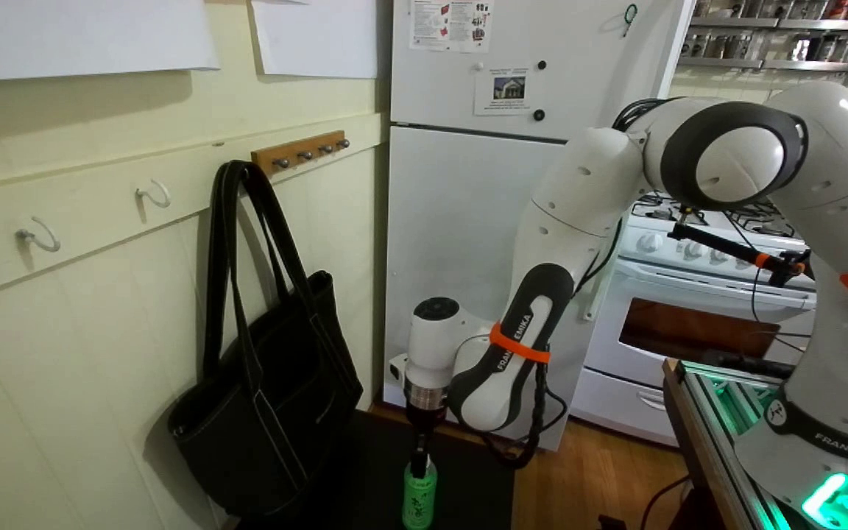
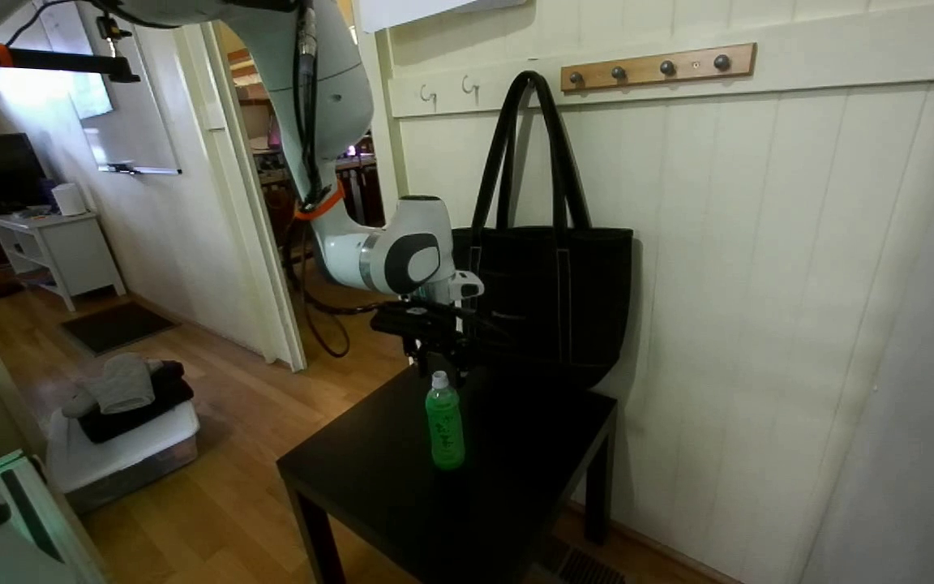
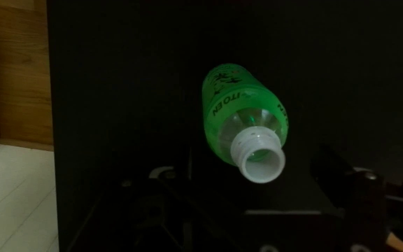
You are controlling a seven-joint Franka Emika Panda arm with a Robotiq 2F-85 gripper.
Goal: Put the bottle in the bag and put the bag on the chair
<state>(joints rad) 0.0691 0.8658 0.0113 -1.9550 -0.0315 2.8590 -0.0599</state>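
Near a soft black tote bag (image 2: 593,292) hanging against cream panelling (image 2: 726,243), the bright green plastic bottle (image 2: 445,430) stands inside the edges of a flat near-black chair (image 2: 370,462); the dim black gripper (image 3: 255,161) looks spread.

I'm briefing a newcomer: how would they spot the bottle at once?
Find the large black tote bag hanging against the pale wall. Below it is a flat near-black chair holding the upright bottle. Unlike those dark neighbours, it's bright green with an uncapped white neck.
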